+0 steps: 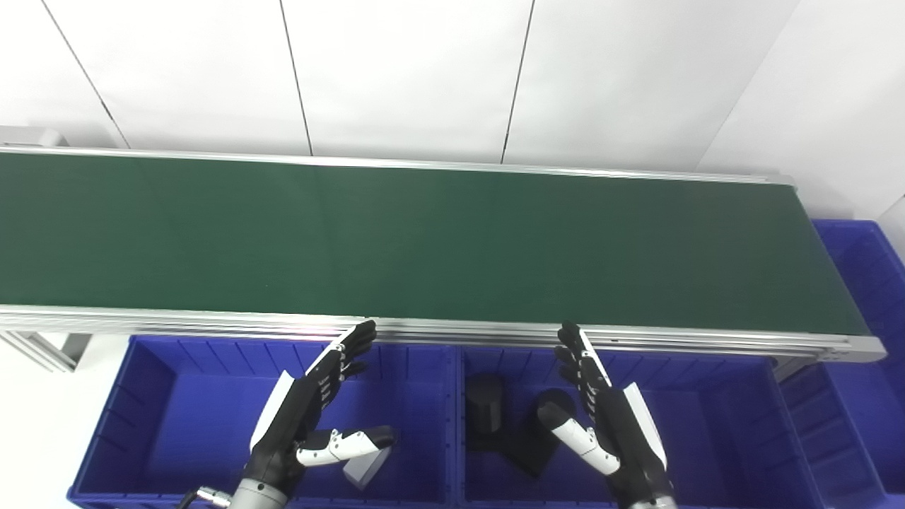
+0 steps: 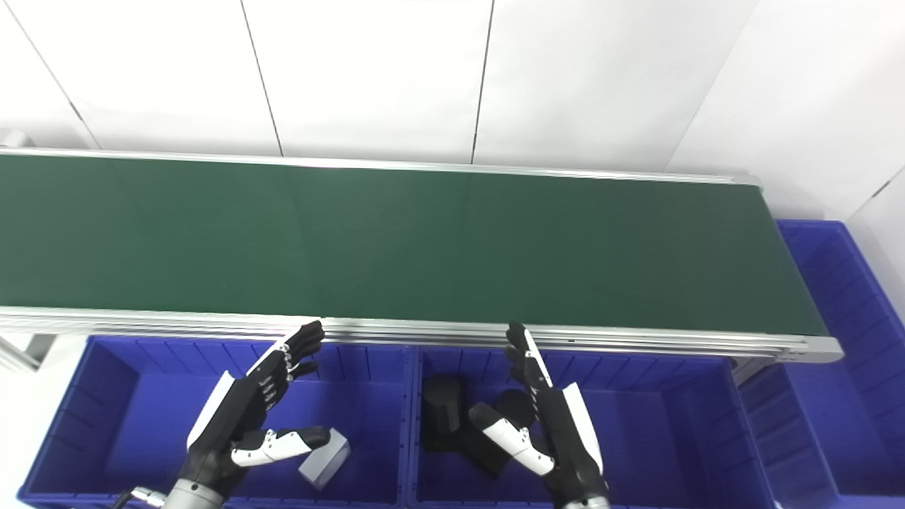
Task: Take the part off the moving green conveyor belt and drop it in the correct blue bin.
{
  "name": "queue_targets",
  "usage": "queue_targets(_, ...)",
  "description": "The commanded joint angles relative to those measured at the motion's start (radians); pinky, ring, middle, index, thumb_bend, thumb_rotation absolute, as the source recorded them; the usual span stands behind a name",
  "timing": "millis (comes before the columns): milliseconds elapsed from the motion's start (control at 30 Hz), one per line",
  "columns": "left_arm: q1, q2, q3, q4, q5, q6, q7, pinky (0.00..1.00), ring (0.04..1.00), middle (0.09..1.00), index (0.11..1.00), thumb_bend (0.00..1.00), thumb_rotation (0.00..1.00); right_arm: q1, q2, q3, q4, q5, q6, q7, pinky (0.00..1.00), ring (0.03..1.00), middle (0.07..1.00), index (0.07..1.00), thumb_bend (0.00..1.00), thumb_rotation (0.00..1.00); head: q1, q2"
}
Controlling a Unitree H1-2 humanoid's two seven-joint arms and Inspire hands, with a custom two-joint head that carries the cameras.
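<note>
The green conveyor belt (image 1: 424, 240) runs across the view and carries no part. My left hand (image 1: 311, 410) is open and empty above the left blue bin (image 1: 170, 417), its fingers reaching the belt's near rail. My right hand (image 1: 608, 417) is open and empty above the middle blue bin (image 1: 714, 431). A light grey block (image 1: 364, 466) lies in the left bin under my left thumb. Black cylindrical parts (image 1: 488, 410) lie in the middle bin beside my right thumb.
The belt's aluminium rail (image 1: 212, 322) borders the bins at the front. A third blue bin (image 1: 866, 297) stands past the belt's right end. A white panelled wall (image 1: 424, 71) is behind the belt.
</note>
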Motion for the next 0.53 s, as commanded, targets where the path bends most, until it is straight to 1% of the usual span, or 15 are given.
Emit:
queue_targets(0, -0.014, -0.005, 0.002, -0.02, -0.013, -0.028, 0.007, 0.86, 0.909, 0.912, 0.898, 0.9, 0.45, -0.008, -0.008, -0.002, -0.017, 0.036, -0.031, 0.017, 0.92, 0.954, 0.983, 1.0, 0.88, 0.64, 0.0, -0.001)
queue_targets(33, -0.014, -0.005, 0.002, -0.022, -0.014, -0.022, 0.005, 0.86, 0.914, 0.917, 0.901, 0.9, 0.45, -0.009, -0.01, -0.001, -0.018, 0.044, -0.029, 0.022, 0.92, 0.96, 0.981, 1.0, 0.88, 0.59, 0.0, -0.001)
queue_targets(100, -0.016, -0.005, 0.002, -0.024, -0.013, -0.02, 0.005, 0.85, 0.916, 0.92, 0.9, 0.9, 0.45, -0.012, -0.016, 0.0, -0.016, 0.056, -0.034, 0.031, 0.93, 0.969, 0.978, 1.0, 0.9, 0.53, -0.001, 0.004)
queue_targets(200, -0.013, -0.006, 0.001, -0.026, -0.008, -0.026, 0.007, 0.85, 0.905, 0.909, 0.889, 0.9, 0.44, -0.012, -0.017, -0.001, -0.015, 0.07, -0.038, 0.036, 0.95, 0.972, 0.972, 1.0, 0.91, 0.46, -0.001, 0.005)
queue_targets(367, -0.008, -0.005, -0.002, -0.025, -0.007, -0.031, 0.006, 0.85, 0.91, 0.907, 0.881, 0.9, 0.44, -0.012, -0.02, 0.001, -0.016, 0.054, -0.037, 0.032, 0.94, 0.949, 0.953, 1.0, 0.93, 0.44, 0.001, 0.004)
queue_targets(500, -0.005, -0.001, -0.004, -0.034, 0.002, -0.015, 0.004, 0.86, 0.92, 0.913, 0.883, 0.91, 0.44, -0.016, -0.026, 0.003, -0.021, 0.047, -0.022, 0.037, 0.94, 0.943, 0.948, 0.996, 0.92, 0.41, 0.002, 0.005)
